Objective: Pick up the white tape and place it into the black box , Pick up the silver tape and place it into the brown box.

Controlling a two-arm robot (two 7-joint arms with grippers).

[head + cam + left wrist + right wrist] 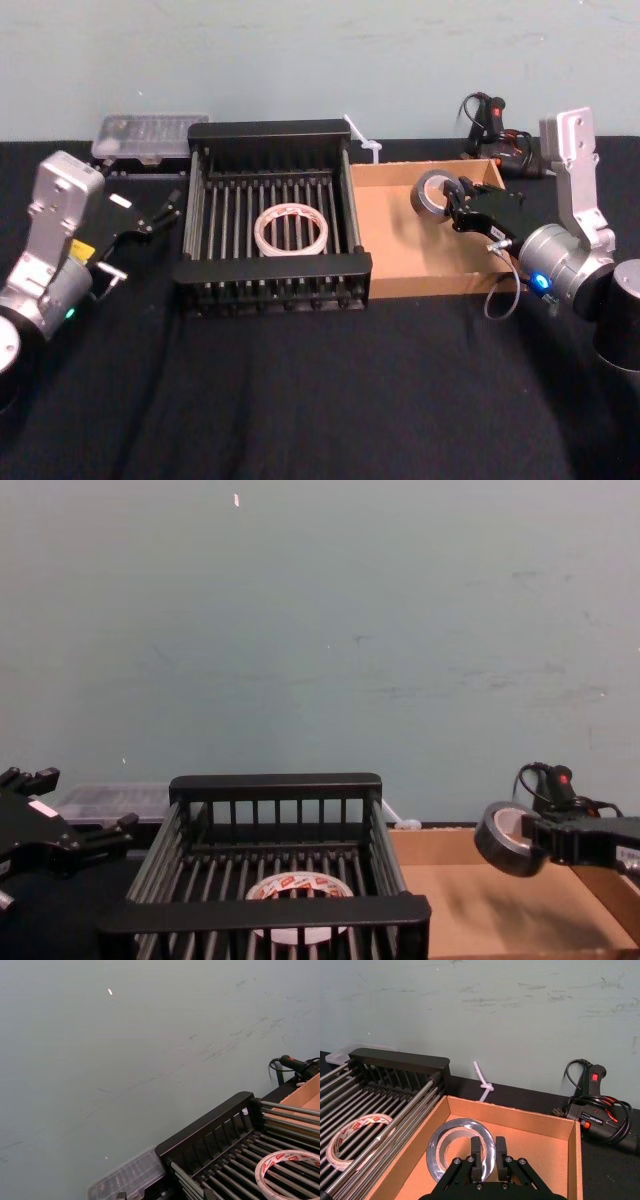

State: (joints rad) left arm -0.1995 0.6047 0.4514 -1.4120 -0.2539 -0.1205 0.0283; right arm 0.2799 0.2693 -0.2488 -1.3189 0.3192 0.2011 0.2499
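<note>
The white tape [291,228] [287,1167] [357,1137] [300,890] lies flat on the slatted floor of the black box [270,270] [270,912]. My right gripper [456,196] [488,1157] [550,845] is shut on the rim of the silver tape [432,192] [461,1147] [503,838]. It holds the roll on edge, a little above the floor of the brown box [430,275] [545,1155] [480,900], near the middle. My left gripper [155,217] [70,825] hangs open and holds nothing, left of the black box.
A clear plastic case [150,135] lies behind the black box at the left. A white zip tie [362,140] lies behind the gap between the boxes. A black glue gun with its cable [495,125] [595,1105] sits behind the brown box.
</note>
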